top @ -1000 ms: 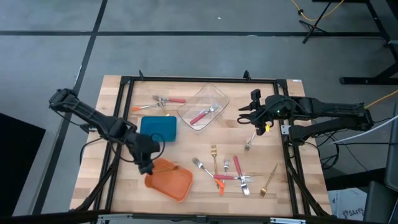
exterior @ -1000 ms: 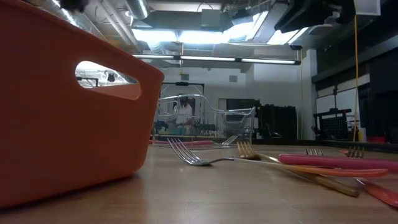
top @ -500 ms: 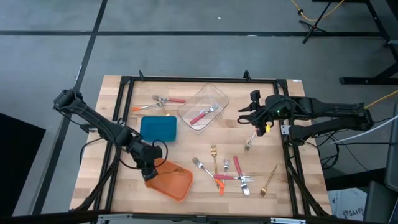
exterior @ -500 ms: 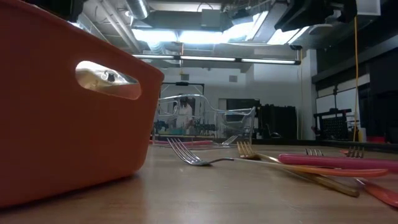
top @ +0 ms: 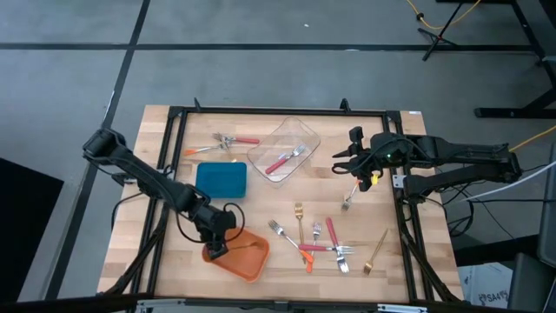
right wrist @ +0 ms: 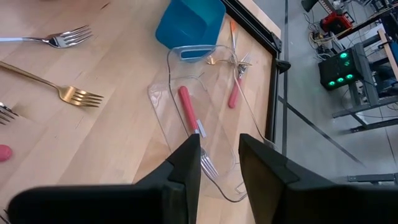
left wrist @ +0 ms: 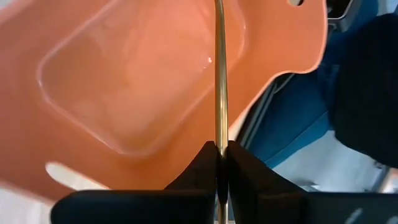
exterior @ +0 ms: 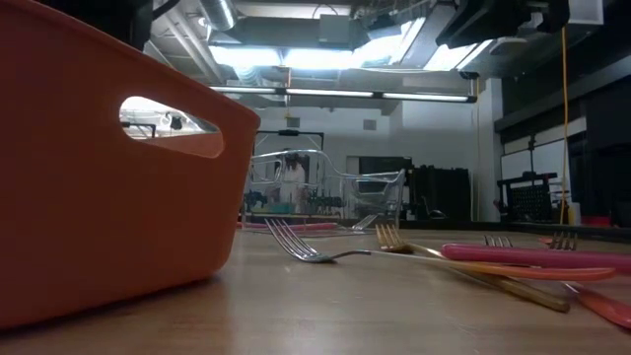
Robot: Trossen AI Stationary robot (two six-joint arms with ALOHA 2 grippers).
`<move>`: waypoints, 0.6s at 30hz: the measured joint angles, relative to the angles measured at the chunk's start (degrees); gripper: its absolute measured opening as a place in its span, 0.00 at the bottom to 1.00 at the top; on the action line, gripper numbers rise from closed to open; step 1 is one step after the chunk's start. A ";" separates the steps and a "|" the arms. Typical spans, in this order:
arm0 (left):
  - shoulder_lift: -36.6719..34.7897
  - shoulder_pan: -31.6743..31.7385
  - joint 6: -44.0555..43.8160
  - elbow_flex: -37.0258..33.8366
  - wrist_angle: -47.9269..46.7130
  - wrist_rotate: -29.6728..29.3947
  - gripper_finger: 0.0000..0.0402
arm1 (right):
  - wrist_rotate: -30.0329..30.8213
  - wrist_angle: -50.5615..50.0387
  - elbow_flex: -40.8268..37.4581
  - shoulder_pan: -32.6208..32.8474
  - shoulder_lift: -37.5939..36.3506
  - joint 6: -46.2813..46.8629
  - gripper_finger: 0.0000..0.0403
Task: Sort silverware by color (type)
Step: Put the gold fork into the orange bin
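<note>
My left gripper (left wrist: 221,155): clamped on gold fork (left wrist: 219,74)
Fork's long axis: closer to level, out across orange bin (left wrist: 112,81) directly below
My right gripper (right wrist: 217,165): fingers apart, empty, far side

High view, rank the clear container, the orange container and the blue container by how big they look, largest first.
1. Clear container, widest footprint.
2. Orange container, partly hidden by the left gripper.
3. Blue container.
Orange and blue look close, so their order is unsure.
</note>
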 joint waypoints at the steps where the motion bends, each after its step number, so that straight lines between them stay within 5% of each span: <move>1: 0.37 0.00 0.53 0.00 0.04 -0.39 0.03 | 0.00 0.02 0.00 0.00 0.00 0.00 0.26; 18: 6.44 -0.55 2.64 0.00 -0.02 -3.13 0.07 | -0.02 -0.04 0.00 0.00 0.00 0.00 0.26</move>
